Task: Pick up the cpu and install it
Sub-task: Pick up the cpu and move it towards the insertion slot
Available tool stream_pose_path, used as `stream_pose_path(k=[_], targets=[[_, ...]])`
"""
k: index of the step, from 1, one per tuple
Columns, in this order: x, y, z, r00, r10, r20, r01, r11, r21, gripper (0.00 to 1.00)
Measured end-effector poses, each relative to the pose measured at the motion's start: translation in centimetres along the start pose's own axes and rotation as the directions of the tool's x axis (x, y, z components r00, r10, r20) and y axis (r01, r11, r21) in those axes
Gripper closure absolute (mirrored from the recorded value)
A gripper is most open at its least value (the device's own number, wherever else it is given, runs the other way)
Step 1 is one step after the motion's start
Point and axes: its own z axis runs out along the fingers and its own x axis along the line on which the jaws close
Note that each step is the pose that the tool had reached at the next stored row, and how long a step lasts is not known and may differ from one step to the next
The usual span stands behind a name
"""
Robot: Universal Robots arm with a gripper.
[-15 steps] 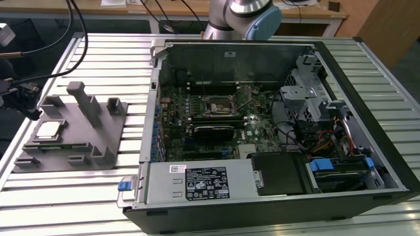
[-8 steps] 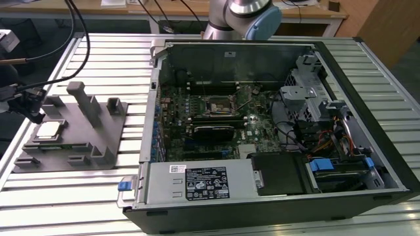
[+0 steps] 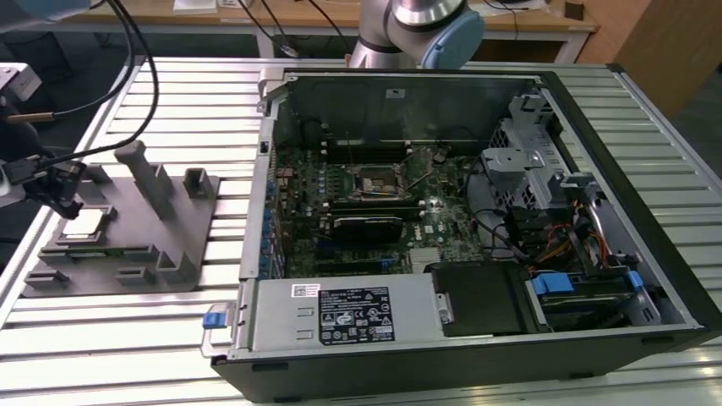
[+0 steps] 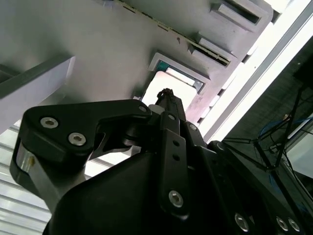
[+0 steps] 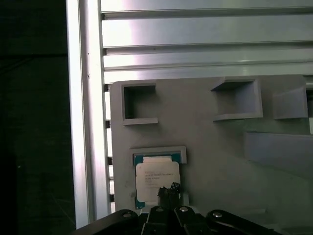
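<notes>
In the first wrist view the gripper [image 5: 168,190] hangs just over the cpu [image 5: 156,178], its tips drawn narrow together and holding nothing. The chip lies flat in a framed pocket of the grey fixture [image 5: 220,142], likely to fix its position. Beyond, on the slatted metal surface [image 3: 169,110], the open computer case [image 3: 451,211] lies on its side, with a wooden desk [image 3: 338,17] behind.

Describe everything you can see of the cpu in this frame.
The cpu is a small flat square chip with a silvery metal top bearing print and a pale, teal-tinged rim. It lies flat, seated in a shallow framed recess of the grey fixture, near the fixture's edge at the exterior view's left. The gripper sits directly over one edge; contact cannot be judged.
</notes>
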Motion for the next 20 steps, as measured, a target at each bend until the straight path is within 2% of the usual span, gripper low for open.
stream_pose_path(k=[9, 16, 20], targets=[[0.32, 0.00, 1.27, 1.0000, -0.001, 0.0001, 0.001, 1.0000, 0.0007, 0.89], [0.46, 0.52, 2.26, 1.0000, -0.003, 0.0002, 0.003, 1.0000, 0.0016, 0.89], [0.46, 0.54, 2.29, 1.0000, -0.003, 0.0000, 0.003, 1.0000, 0.0044, 0.89]])
